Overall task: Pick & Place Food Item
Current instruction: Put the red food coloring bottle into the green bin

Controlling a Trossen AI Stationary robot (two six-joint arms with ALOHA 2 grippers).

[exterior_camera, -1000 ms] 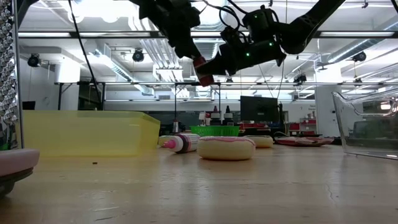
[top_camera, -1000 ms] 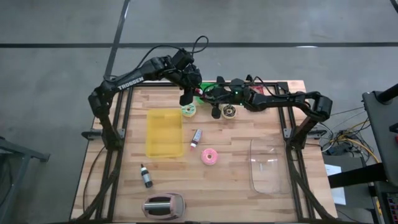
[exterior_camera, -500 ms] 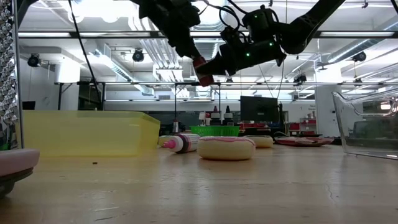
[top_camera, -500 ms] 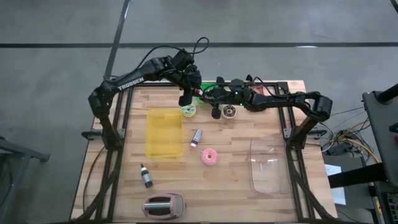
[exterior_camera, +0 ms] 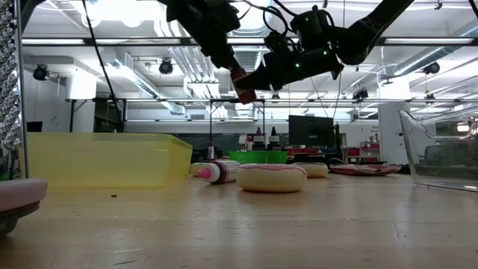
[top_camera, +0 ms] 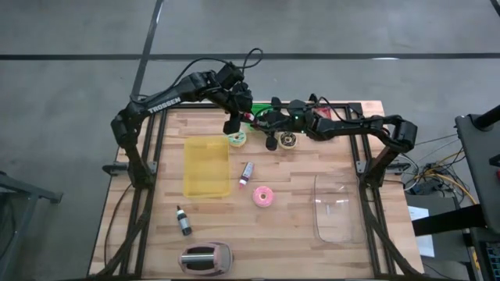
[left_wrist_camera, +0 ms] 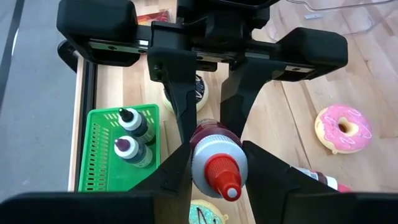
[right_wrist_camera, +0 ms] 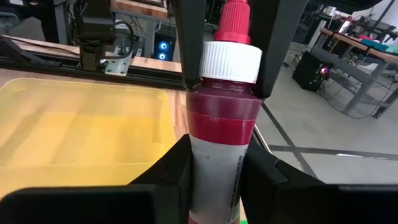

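Note:
A sauce bottle (right_wrist_camera: 221, 118) with dark red contents, a white cap and a red nozzle hangs in the air over the table's far edge. Both grippers are shut on it. My left gripper (top_camera: 233, 122) comes from the left and is at the cap end. My right gripper (top_camera: 264, 119) comes from the right and is at the base end. In the left wrist view the nozzle (left_wrist_camera: 224, 178) points at the camera. In the low view the bottle (exterior_camera: 245, 94) is high above the table and tilted. My left gripper pinches the bottle at its white cap (left_wrist_camera: 214, 160) between its two fingers (right_wrist_camera: 190, 43). The fingers come from the table's left and lie along the bottle. The bottle is clear of the table. My right gripper pinches the bottle's lower body at the white label (right_wrist_camera: 214, 168) between its two fingers (right_wrist_camera: 173, 169). The fingers come from the table's right and lie along the bottle, with the cap end pointing away from them.
On the table are a yellow bin (top_camera: 206, 166), a green-iced donut (top_camera: 237, 139), a chocolate donut (top_camera: 288, 140), a pink donut (top_camera: 264, 196), a lying bottle (top_camera: 245, 173), a dark bottle (top_camera: 183, 221) and a clear bin (top_camera: 336, 207). A green basket (left_wrist_camera: 99, 155) holds two bottles.

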